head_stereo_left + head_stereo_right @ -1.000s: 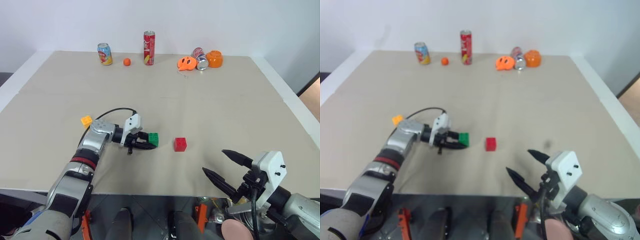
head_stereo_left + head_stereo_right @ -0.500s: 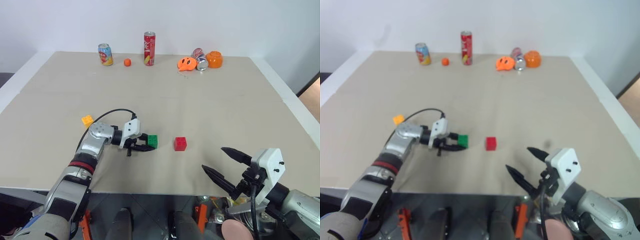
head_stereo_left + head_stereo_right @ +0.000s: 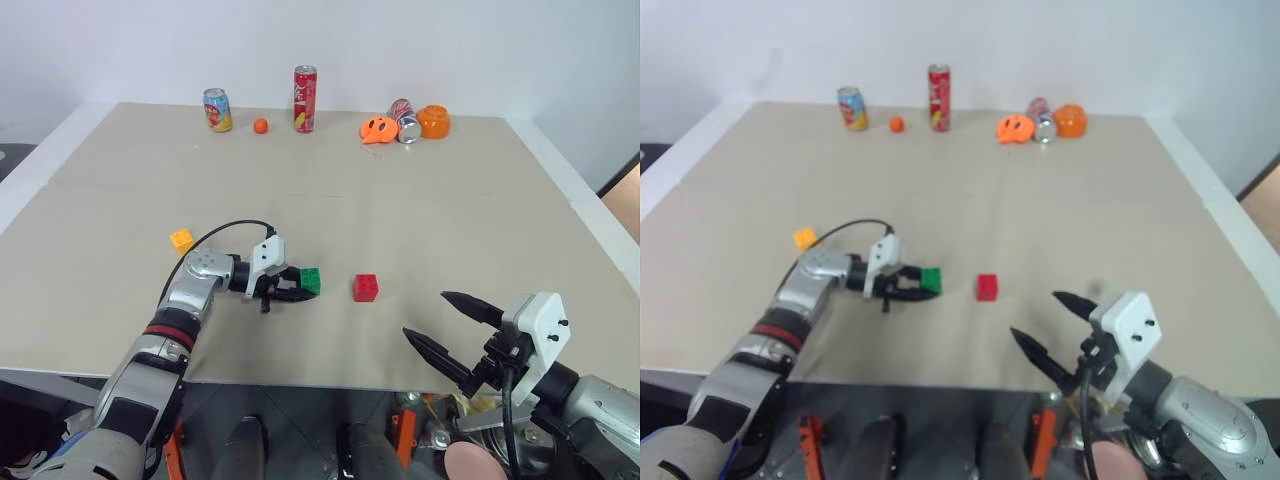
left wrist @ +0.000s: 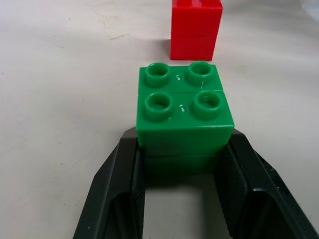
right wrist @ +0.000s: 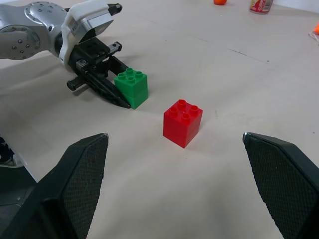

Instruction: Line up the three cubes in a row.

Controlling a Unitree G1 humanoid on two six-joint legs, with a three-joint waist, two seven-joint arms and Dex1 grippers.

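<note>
**Green cube pinched at the desk's near middle, red just beside it, yellow off to the left**

Green is what I have in hand: my left gripper [image 3: 296,290] is clamped on the green cube [image 3: 311,281], one black finger [image 4: 117,191] pressed to each side of it, the studded top facing up. The cube sits on the beige desk [image 3: 480,200], towards the near edge and a little left of centre. In the left wrist view I can see the cube's base level with the surface, though I cannot tell whether it is resting there or barely lifted.

Just to its right, apart from it, stands the red cube [image 3: 365,287], studs up, also near the front edge. The yellow cube [image 3: 181,240] lies well to the left, a bit farther back and turned at a slant, near the elbow of my left arm.

My right gripper [image 3: 444,330] hangs over the near edge towards the right corner, its fingers spread wide, holding nothing.

Along the far edge I see a short can [image 3: 216,109], a small orange ball [image 3: 261,125], a tall red can [image 3: 305,85], and a cluster of orange toys around a tipped can [image 3: 408,121].
</note>
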